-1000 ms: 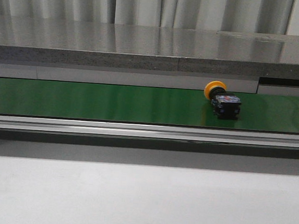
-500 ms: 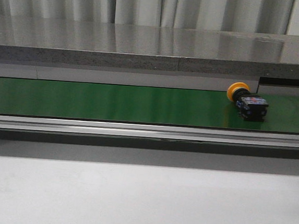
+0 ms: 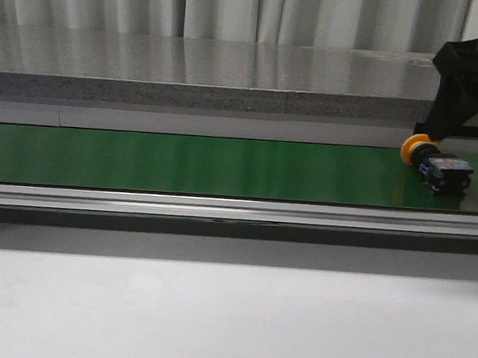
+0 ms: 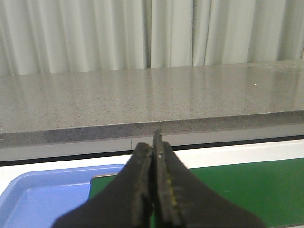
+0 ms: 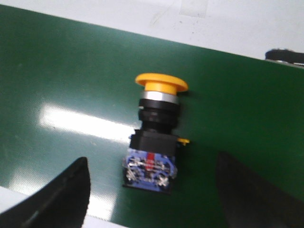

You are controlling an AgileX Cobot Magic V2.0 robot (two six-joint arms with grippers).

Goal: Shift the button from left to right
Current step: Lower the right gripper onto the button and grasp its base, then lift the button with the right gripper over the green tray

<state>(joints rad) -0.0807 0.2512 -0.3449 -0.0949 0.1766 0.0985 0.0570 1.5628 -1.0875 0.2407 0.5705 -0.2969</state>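
— Front view: where's the button?
— Lying on its side on the green belt, near the belt's right end, right under the right hand.
— Which way does it point?
— Long axis slants across the belt: orange cap toward the grey ledge, blue-red end toward us.
— The hands?
— Right hand spread wide, clear of it. Left hand pinched closed, holding nothing.
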